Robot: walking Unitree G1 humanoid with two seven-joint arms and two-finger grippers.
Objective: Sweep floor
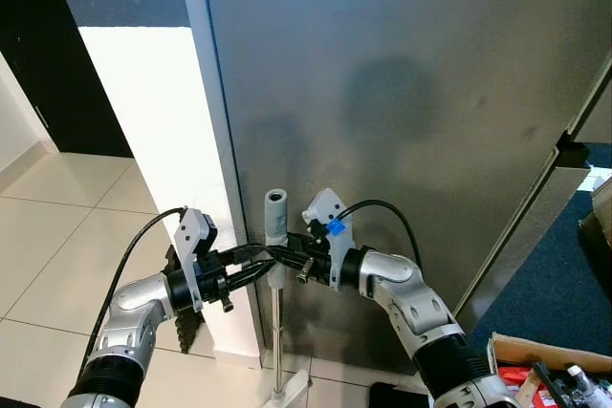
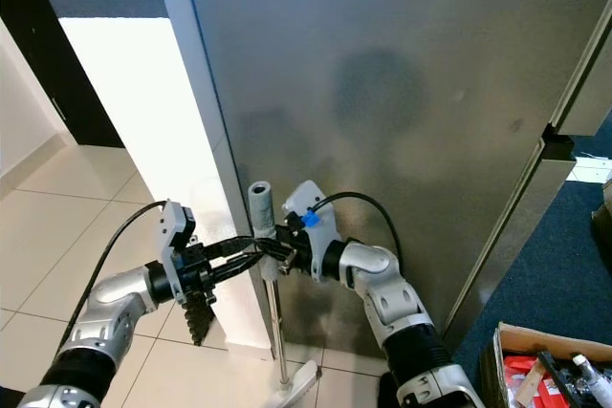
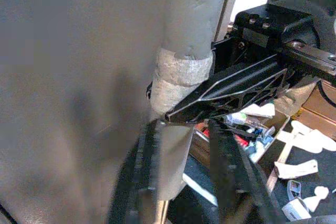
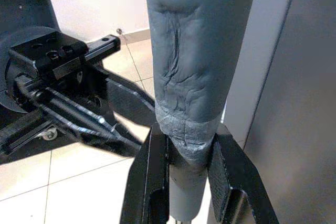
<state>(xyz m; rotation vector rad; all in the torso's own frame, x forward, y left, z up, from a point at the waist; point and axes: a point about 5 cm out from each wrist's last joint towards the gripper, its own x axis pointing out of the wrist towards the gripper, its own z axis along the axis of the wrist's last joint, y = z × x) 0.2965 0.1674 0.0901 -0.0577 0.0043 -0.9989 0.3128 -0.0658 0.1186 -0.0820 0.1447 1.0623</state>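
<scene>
An upright broom handle (image 1: 276, 212) with a grey foam grip stands in front of me, its metal pole (image 1: 277, 332) running down to a white base (image 1: 290, 390) on the floor. My left gripper (image 1: 266, 261) reaches in from the left and is open at the lower part of the foam. In the left wrist view its fingers (image 3: 227, 177) stand open by the foam. From the right, my right gripper (image 1: 287, 253) is shut on the handle at the foam's lower end (image 4: 185, 145). The two grippers' fingers cross at the handle.
A large grey door (image 1: 402, 93) stands close behind the broom, with a white wall post (image 1: 163, 140) to its left. A black toothed piece (image 1: 186, 332) hangs under my left wrist. Beige tiles (image 1: 57, 236) lie left, blue carpet (image 1: 555, 284) and a cluttered cardboard box (image 1: 550, 370) right.
</scene>
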